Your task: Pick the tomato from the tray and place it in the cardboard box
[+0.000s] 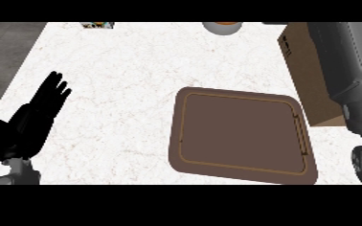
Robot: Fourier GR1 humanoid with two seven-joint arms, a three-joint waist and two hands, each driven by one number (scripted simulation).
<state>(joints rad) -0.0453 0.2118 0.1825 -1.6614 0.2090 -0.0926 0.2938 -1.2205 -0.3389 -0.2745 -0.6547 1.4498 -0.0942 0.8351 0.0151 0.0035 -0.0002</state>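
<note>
The brown tray (244, 134) lies on the white counter, right of the middle, and nothing shows on it. I see no tomato anywhere. The cardboard box (305, 72) stands at the right edge, past the tray's far right corner. My right forearm (338, 57) reaches down over the box and hides its right part. The right hand runs off low at the right edge; only a dark sliver (274, 23) shows there. My left hand (35, 117) rests open at the left edge, fingers up, well away from the tray.
A grey bowl (222, 27) with something orange in it stands at the counter's far edge. A small colourful object (97, 25) lies at the far left. The counter (120, 76) ends at the left against a dark floor.
</note>
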